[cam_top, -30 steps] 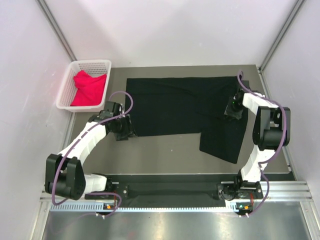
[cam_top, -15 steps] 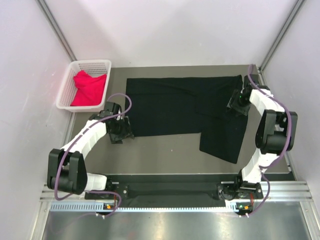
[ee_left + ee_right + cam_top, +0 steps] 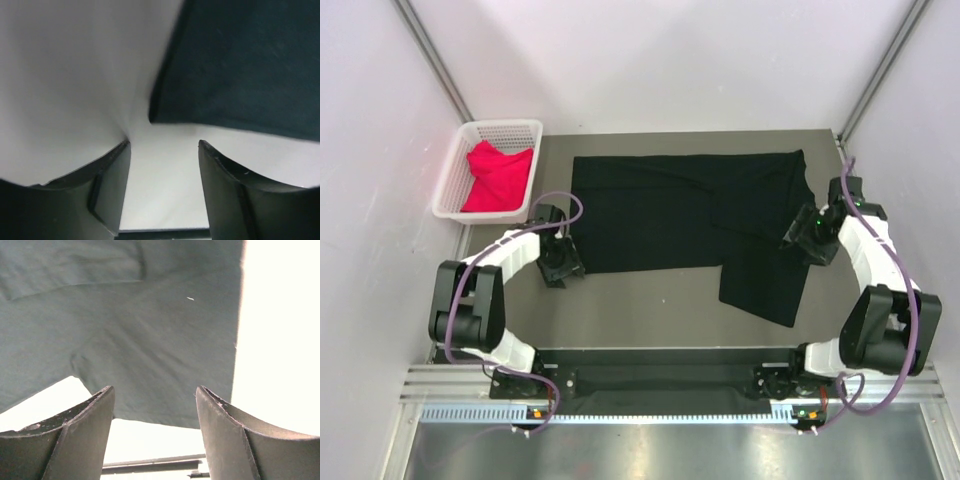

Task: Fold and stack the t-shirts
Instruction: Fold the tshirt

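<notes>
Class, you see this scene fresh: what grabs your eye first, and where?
A large black t-shirt lies spread across the middle of the table, one part reaching toward the near right. A bright red-pink t-shirt sits bunched in the white basket at the far left. The left gripper and right gripper stand open at the black shirt's left and right edges, holding nothing.

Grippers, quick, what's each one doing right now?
Left gripper: open, holding nothing, just short of the black shirt corner.
Right gripper: open, holding nothing, black shirt ahead.
</notes>
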`<state>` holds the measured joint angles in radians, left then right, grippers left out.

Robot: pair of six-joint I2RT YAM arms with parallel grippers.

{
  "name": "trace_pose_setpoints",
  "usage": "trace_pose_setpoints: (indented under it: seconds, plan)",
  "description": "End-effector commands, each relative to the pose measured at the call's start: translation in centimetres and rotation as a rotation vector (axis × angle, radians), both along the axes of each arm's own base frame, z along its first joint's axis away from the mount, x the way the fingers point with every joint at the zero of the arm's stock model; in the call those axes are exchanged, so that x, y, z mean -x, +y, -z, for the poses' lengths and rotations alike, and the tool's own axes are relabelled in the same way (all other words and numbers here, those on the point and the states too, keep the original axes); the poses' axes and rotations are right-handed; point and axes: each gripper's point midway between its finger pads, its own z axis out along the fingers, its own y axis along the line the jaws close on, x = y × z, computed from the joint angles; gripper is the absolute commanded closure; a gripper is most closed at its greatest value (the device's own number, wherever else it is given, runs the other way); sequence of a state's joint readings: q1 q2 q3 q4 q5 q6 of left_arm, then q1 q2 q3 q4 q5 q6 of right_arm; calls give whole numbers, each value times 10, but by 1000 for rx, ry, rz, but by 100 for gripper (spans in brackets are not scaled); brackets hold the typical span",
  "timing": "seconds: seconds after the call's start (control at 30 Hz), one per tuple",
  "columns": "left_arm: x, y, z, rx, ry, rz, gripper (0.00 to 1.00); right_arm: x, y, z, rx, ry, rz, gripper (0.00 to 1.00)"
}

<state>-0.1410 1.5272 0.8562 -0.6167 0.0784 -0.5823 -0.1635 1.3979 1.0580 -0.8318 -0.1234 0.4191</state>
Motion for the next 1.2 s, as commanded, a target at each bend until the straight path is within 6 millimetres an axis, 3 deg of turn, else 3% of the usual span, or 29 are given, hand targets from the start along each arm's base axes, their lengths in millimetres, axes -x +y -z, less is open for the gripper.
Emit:
trace_pose_setpoints:
  seconds: [0.0,0.13,0.33,0.53,0.67,0.73,0.93,1.07,1.17]
  plan:
    - [-37,10,-12,-37,-105,-49,41,12,-15,-18,32,-29,36,34]
    - [-45,16,-8,-52,-94,-61,43,20,-19,-28,59,-44,48,34]
    - [-47,16,0,-53,-81,-63,48,42,-26,-14,40,10,140,34]
    - [-45,12,1,-32,-78,-64,63,66,-49,1,-67,31,451,36]
    - [-44,13,0,-34,-81,-71,78,76,-54,6,-76,41,540,36]
    - [-43,14,1,-37,-82,-84,80,84,-55,8,-79,42,577,36]
    - [-37,16,6,-46,-68,-92,94,126,-43,31,-82,162,602,35]
    - [-35,23,6,-81,-81,-112,96,138,-36,52,-93,200,587,33]
    - [-32,21,5,-69,-79,-110,98,144,-28,65,-121,245,550,41]
